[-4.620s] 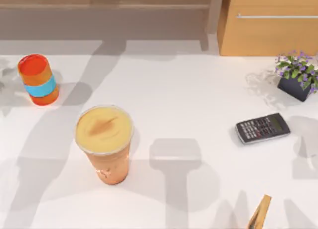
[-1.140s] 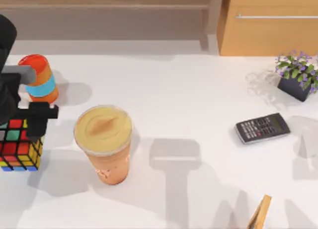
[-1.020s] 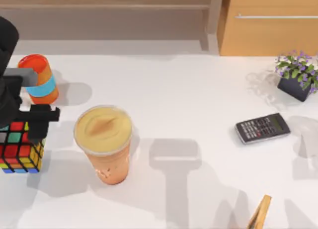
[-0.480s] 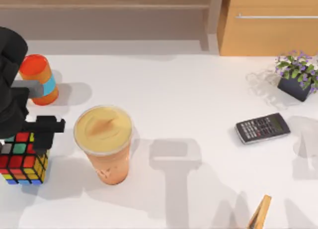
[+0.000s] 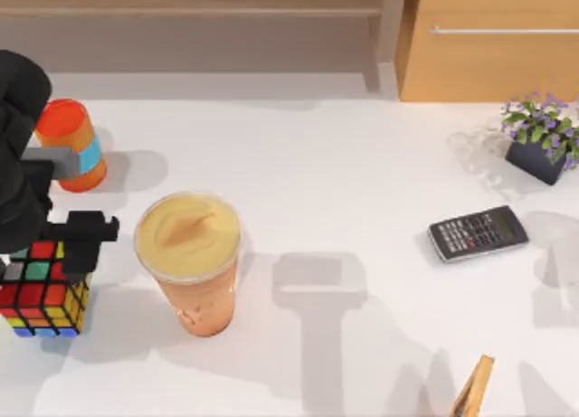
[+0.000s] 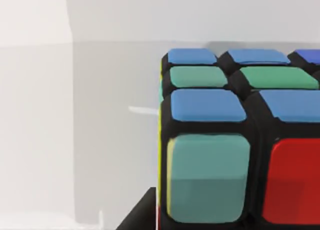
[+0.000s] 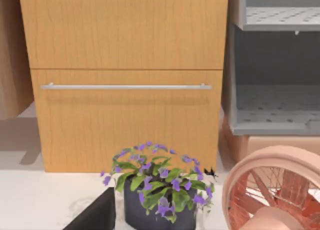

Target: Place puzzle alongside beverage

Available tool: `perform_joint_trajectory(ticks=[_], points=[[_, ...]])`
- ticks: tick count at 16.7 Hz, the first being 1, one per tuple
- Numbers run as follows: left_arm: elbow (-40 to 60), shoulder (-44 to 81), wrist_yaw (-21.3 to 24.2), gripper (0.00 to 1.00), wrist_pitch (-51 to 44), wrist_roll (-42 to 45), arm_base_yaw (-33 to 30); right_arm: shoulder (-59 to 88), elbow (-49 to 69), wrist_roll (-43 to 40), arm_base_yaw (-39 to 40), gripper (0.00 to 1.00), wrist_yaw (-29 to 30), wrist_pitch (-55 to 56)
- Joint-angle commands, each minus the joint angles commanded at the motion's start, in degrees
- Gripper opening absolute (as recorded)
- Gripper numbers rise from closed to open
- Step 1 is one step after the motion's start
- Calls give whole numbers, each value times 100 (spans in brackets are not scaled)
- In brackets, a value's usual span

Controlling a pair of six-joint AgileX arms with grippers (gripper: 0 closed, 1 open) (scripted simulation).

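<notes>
Left tool [image 5: 43,245] grips puzzle [image 5: 41,289] beside smoothie-filled beverage [image 5: 190,259].

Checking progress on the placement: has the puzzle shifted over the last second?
Yes. The puzzle, held by the left tool, has edged rightward toward the beverage and slightly nearer the table's front edge.

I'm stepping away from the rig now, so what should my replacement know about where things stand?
Left gripper: shut on the puzzle cube, at the table's left edge.
Right arm: parked off to the right, idle.
Smoothie cup: upright, just right of the cube, with a gap between them.
Done: cube picked up and brought beside the cup.
Left: make sure the cube rests on the table, open the fingers, and lift the arm away without bumping the cup or the orange cylinder behind it.
</notes>
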Motion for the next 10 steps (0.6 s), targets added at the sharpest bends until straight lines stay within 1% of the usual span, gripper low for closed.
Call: perform_joint_trajectory(ticks=[4,5,10], points=[[0,0,0,98,0,0,0,0,0,0,0,100,0,0],[0,0,0,100,0,0,0,0,0,0,0,100,0,0],[0,0,0,100,0,0,0,0,0,0,0,100,0,0]])
